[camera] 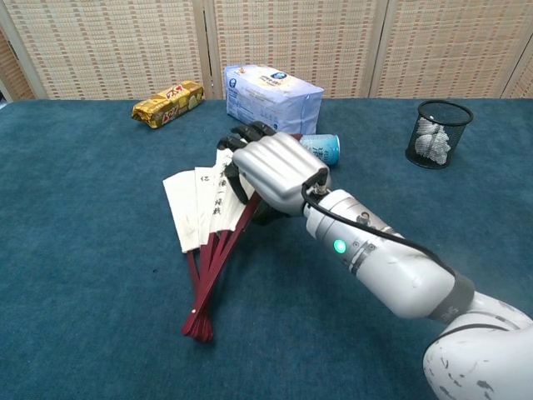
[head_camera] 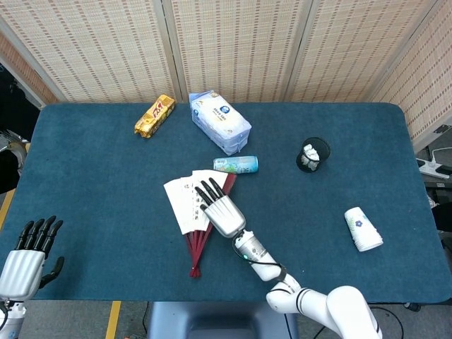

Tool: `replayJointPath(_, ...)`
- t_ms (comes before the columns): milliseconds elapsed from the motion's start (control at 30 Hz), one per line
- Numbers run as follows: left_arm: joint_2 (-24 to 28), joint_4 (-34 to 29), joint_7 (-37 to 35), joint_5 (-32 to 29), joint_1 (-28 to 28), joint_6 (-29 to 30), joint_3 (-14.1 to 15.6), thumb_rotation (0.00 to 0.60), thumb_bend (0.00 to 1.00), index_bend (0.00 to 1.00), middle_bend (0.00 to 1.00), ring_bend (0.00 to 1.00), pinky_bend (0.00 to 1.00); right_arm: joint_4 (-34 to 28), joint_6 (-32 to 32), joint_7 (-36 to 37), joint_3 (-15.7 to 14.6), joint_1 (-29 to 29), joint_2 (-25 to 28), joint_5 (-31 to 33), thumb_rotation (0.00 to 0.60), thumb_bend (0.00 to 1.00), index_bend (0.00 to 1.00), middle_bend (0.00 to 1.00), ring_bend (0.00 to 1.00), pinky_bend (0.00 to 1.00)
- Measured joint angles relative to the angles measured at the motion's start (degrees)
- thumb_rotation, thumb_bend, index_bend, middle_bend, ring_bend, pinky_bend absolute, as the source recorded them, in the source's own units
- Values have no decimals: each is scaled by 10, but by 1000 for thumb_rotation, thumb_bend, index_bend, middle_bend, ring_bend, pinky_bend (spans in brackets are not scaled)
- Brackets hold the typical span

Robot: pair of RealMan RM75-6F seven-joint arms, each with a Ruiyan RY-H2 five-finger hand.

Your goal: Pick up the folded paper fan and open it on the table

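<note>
The paper fan [head_camera: 192, 206] lies partly spread at the worktop's [head_camera: 92, 169] centre, its pivot toward 6 o'clock; it looks light, its paper leaf easily creased and its red ribs stiffer, so the ribs are likely the safer hold. The right hand [head_camera: 220, 212] grips its right-side ribs, fingers curled over the leaf; the left hand [head_camera: 28, 256] rests empty, fingers apart, at 8 o'clock. One fan; one can [head_camera: 237, 164]; one tissue pack [head_camera: 219, 121]; one snack bar [head_camera: 155, 116]; one mesh cup [head_camera: 313, 154]; one paper cup [head_camera: 363, 229].

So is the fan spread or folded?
Partly spread: the fan shows several paper panels fanned left of the right hand, with ribs meeting at the pivot.
</note>
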State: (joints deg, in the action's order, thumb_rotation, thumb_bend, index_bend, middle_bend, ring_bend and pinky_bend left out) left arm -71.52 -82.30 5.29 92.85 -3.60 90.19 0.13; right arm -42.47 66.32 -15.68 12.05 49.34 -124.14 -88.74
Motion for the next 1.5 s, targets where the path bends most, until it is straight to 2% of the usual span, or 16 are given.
replayJointPath(267,-9,18,-31,12,-4,14,-4,600,438,18,1,0,90,-156,23,-46,20,6,71,-6,600,561,718,130,0,0)
replayJointPath(467,-22,41,-95,7,-14,8,-12,600,446,295,47,0,95,-308,19,-117,56,10,128,17,600,562,723,136,0,0)
replayJointPath(600,-32,51,-160,-2,-26,-7,-19,600,446,332,61,0,94,-400,10,-167,91,13,157,62,600,562,734,149,0,0)
replayJointPath(833,-53,57,-304,-26,-59,-64,-31,600,406,302,34,0,91,-496,1,-227,140,22,176,156,600,562,740,149,0,0)
replayJointPath(1067,-83,45,-440,-61,-89,-116,-49,600,386,166,0,0,83,-550,1,-265,176,42,170,259,600,563,744,149,0,0)
replayJointPath(1333,-145,36,-468,-89,-100,-118,-72,600,388,115,0,0,81,-574,24,-287,208,82,147,347,600,565,748,149,0,0)
replayJointPath(1500,-175,26,-476,-102,-104,-114,-84,600,393,43,0,0,75,-576,35,-287,224,100,133,390,600,565,749,149,0,0)
